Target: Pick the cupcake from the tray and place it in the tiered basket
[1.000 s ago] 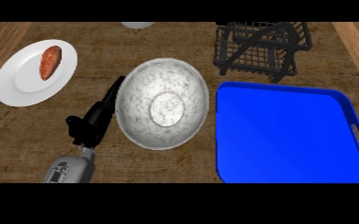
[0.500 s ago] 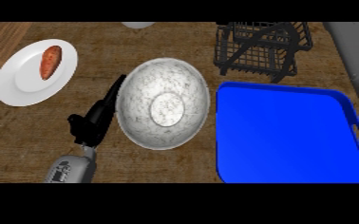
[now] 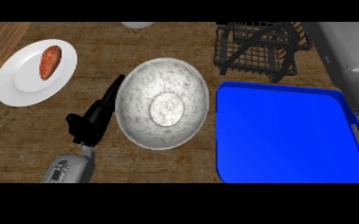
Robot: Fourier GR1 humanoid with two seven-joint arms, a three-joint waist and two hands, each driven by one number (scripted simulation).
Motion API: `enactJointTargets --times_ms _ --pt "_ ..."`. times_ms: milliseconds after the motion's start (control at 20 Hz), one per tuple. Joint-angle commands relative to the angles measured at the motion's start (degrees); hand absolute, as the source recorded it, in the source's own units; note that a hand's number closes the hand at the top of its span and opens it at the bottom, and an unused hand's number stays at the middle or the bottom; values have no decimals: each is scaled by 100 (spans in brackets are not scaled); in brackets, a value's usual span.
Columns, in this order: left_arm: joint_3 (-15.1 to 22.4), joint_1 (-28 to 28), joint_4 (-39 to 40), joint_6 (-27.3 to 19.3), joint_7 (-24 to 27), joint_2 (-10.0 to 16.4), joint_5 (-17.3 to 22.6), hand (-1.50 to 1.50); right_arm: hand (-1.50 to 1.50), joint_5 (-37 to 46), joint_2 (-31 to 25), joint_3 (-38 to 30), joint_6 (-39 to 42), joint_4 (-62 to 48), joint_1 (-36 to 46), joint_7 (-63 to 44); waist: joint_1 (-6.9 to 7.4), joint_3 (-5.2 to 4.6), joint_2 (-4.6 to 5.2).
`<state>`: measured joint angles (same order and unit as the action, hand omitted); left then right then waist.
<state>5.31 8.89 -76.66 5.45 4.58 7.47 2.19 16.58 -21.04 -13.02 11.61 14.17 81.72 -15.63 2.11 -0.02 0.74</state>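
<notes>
Wooden counter [image 3: 175,166] under everything. At centre, grey marbled bowl [image 3: 163,103]; at 3 to 4 o'clock, blue tray [image 3: 280,133], just beside bowl. At 1 o'clock, black wire tiered basket [image 3: 259,50]. At 9 to 10 o'clock, white plate [image 3: 21,83] bearing orange-brown food [image 3: 51,61]. At 8 o'clock, left hand [image 3: 89,122], fingers straight and together along bowl's rim, clasping nothing. Place of cupcake: cannot tell

The tray [image 3: 280,137] was bright blue, the bowl [image 3: 163,104] mottled grey-white, the plate [image 3: 24,85] white, its sweet potato [image 3: 51,61] orange-brown, the tiered basket [image 3: 259,50] black, the surface [image 3: 182,42] brown wood-grain, the left hand [image 3: 91,121] black.
</notes>
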Motion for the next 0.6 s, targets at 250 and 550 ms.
enactJointTargets --times_ms 250,550 --pt "-108 -398 -214 188 192 144 86 0 -150 -589 26 -631 -492 27 -116 -274 -28 2 -24" --pt "-60 -90 -32 -18 110 -11 -71 0 -150 -213 -813 -532 -1707 311 -200 -50 -81 -1 -3"
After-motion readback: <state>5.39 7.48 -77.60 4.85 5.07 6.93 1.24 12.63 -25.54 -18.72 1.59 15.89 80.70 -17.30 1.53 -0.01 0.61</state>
